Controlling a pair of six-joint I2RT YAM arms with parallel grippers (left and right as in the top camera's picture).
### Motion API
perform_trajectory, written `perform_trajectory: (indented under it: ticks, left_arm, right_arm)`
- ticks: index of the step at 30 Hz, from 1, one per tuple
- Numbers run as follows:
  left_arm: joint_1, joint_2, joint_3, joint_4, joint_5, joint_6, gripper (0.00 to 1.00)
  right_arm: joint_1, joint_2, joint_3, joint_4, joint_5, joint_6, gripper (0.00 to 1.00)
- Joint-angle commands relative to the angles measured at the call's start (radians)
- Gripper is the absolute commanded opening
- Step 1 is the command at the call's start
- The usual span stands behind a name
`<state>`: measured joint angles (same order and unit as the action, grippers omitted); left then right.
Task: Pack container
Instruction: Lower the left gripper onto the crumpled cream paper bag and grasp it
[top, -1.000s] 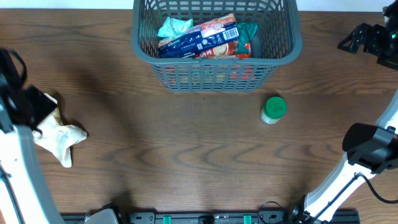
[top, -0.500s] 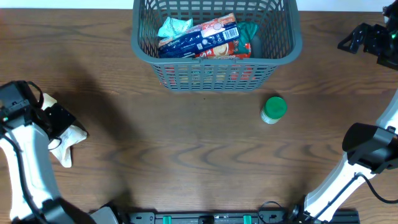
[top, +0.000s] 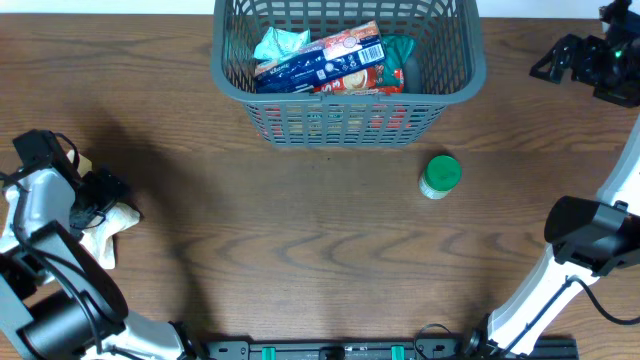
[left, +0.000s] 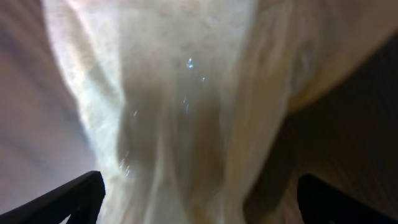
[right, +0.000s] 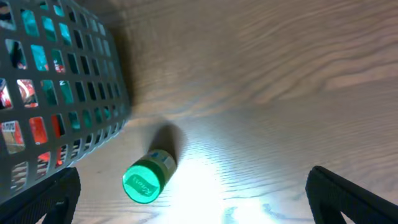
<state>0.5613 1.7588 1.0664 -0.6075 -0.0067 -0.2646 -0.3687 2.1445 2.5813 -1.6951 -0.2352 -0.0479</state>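
The dark grey slotted basket (top: 345, 122) stands at the table's far middle and holds several snack packets (top: 325, 62); its wall also shows in the right wrist view (right: 62, 93). A crumpled cream bag (top: 103, 232) lies at the left. My left gripper (top: 103, 190) is low over it, open, with the bag (left: 174, 93) filling the space between the fingers (left: 199, 202). My right gripper (top: 557, 62) is open and empty, high at the far right. A small green-lidded jar (top: 440, 175) stands in front of the basket's right corner and also shows in the right wrist view (right: 148, 177).
Bare wooden tabletop (top: 300, 250) lies between the cream bag and the jar. The right arm's base (top: 590, 235) stands at the front edge, right of the middle.
My left gripper has come down and settled over the cream bag's upper end. My right gripper has shifted slightly to the left. The basket and the jar have not moved.
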Motion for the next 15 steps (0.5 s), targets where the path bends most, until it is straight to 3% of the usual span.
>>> perform_trajectory:
  ticks: [1, 10, 11, 15]
  left_arm:
    - [0.005, 0.044, 0.021, 0.032, 0.000, 0.009, 0.99]
    - [0.005, 0.154, 0.021, 0.096, 0.000, 0.009, 0.97]
    - [0.005, 0.161, 0.021, 0.094, 0.000, 0.009, 0.93]
    - [0.005, 0.149, 0.021, 0.084, 0.000, 0.009, 0.52]
  right_arm:
    - [0.013, 0.005, -0.003, -0.003, -0.007, -0.013, 0.99]
    - [0.013, 0.005, -0.003, -0.003, -0.007, -0.013, 0.99]
    - [0.013, 0.005, -0.003, -0.003, -0.005, -0.013, 0.99]
    - [0.013, 0.005, -0.003, -0.003, 0.000, -0.013, 0.99]
